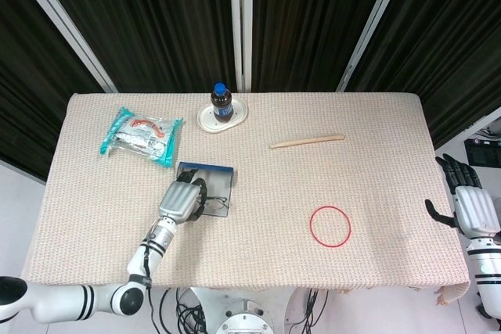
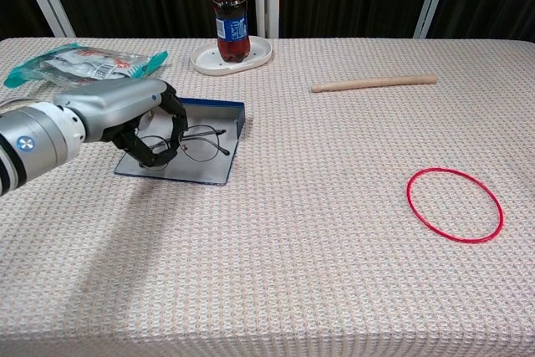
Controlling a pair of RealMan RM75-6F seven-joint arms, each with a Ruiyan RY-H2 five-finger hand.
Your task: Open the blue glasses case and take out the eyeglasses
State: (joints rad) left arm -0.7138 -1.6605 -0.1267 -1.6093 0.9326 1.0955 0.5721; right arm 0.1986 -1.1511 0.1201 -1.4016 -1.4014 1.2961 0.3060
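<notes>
Your left hand (image 2: pixel 125 119) sits at the left of the chest view, its dark fingers (image 2: pixel 171 123) curled around the left lens and frame of the eyeglasses (image 2: pixel 196 141), so it is gripping them. The glasses look tilted, the gripped end raised off the tray of the blue glasses case (image 2: pixel 188 165), though you cannot tell whether the far lens still touches the tray. The case lies open and flat on the woven tablecloth (image 2: pixel 318 232), its blue raised rim toward the back. In the head view the same hand (image 1: pixel 178 201) covers the left part of the case (image 1: pixel 219 171), left of the frame's centre.

Your right hand (image 1: pixel 470 201) hangs off the table's right edge in the head view, fingers apart and holding nothing.

Behind the case, a cola bottle (image 2: pixel 231 26) stands upright on a white oval dish (image 2: pixel 259 54) at top centre. A teal snack packet (image 2: pixel 79 64) lies in the upper left. A wooden stick (image 2: pixel 374 84) lies flat in the upper right, and a red ring (image 2: pixel 454 204) lies flat at the lower right, well apart from everything else.
</notes>
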